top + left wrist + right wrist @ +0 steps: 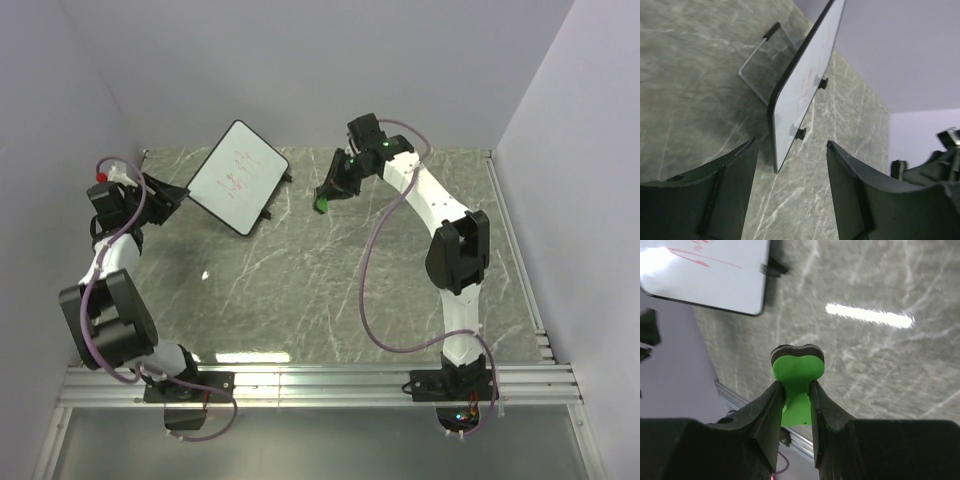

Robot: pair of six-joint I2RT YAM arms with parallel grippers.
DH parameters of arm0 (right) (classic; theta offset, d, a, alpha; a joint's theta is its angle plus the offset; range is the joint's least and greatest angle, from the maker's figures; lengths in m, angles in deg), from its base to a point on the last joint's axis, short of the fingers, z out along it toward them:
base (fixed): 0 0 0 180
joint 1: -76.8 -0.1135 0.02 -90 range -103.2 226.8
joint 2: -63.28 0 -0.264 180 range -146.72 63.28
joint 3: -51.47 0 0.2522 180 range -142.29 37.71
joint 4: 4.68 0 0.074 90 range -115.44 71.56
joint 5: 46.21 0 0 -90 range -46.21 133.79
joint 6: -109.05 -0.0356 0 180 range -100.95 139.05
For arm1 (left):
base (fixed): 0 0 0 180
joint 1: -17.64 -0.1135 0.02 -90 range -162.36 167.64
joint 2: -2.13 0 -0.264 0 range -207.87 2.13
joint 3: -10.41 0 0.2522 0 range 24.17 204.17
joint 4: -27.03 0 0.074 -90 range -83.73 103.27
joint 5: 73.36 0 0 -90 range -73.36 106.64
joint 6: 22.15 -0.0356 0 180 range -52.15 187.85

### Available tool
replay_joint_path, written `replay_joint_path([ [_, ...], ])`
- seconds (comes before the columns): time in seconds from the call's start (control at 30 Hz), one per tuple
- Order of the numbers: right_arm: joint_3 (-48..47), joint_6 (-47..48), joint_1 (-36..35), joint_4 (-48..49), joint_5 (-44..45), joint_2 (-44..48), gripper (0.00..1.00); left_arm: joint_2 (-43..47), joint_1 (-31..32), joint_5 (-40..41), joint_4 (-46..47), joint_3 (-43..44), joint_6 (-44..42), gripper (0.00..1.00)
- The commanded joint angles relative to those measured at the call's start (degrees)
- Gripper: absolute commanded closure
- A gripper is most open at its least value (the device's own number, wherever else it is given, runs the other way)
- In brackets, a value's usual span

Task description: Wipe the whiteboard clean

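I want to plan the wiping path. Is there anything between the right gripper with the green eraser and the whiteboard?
Nothing visible stands between them. Only table surface separates the right gripper, shut on the eraser, from the front of the whiteboard.

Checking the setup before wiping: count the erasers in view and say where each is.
1. The green eraser is pinched in the right gripper, right of the whiteboard in the top view. No other shows, though the arms may hide one.
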Motion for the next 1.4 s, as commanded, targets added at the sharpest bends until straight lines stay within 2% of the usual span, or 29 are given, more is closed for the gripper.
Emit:
replay_joint_path([
  [0.0,3.29,1.34,0.23,1.04,-0.82,4.45,1.00,-3.99,-0.22,-9.68,11.83,4.50,1.70,0.37],
  [0.17,5.23,1.69,-0.21,2.27,-0.73,5.50,1.00,-10.24,0.21,-13.21,14.31,9.15,1.62,0.39],
  [0.3,6.02,2.31,-0.47,2.28,-0.90,5.77,1.00,-16.38,1.88,-9.88,3.88,16.36,-6.19,0.41],
  [0.53,5.93,3.19,-0.47,1.48,-0.11,6.20,1.00,-17.54,1.80,-3.37,-3.62,22.16,-12.53,0.43],
  [0.8,3.92,3.19,-0.47,0.35,-0.20,4.71,1.00,-25.71,4.34,-8.63,-5.90,26.65,-13.41,0.48],
  [0.9,2.16,3.01,-0.47,-0.01,-0.55,3.48,1.00,-28.17,6.36,-7.59,-10.46,29.90,-15.86,0.49],
  [1.0,0.75,2.75,-0.65,-0.19,-0.90,2.52,1.00,-29.67,7.33,-8.10,-10.83,31.05,-15.62,0.50],
  [1.1,0.22,2.92,-0.82,-0.19,-0.90,2.16,1.00,-30.02,7.77,-8.37,-9.95,30.96,-14.82,0.57],
  [1.2,-0.57,3.19,-1.44,0.08,-0.82,1.81,1.00,-29.94,8.12,-8.20,-10.83,31.83,-15.00,0.71],
  [1.33,-2.76,3.01,-3.02,2.27,-2.57,0.15,1.00,-30.29,8.48,-7.06,-14.25,33.59,-15.87,1.00],
  [1.37,-3.38,2.75,-3.98,3.58,-3.18,-0.38,1.00,-30.29,8.74,-6.79,-16.00,33.86,-16.92,1.00],
])
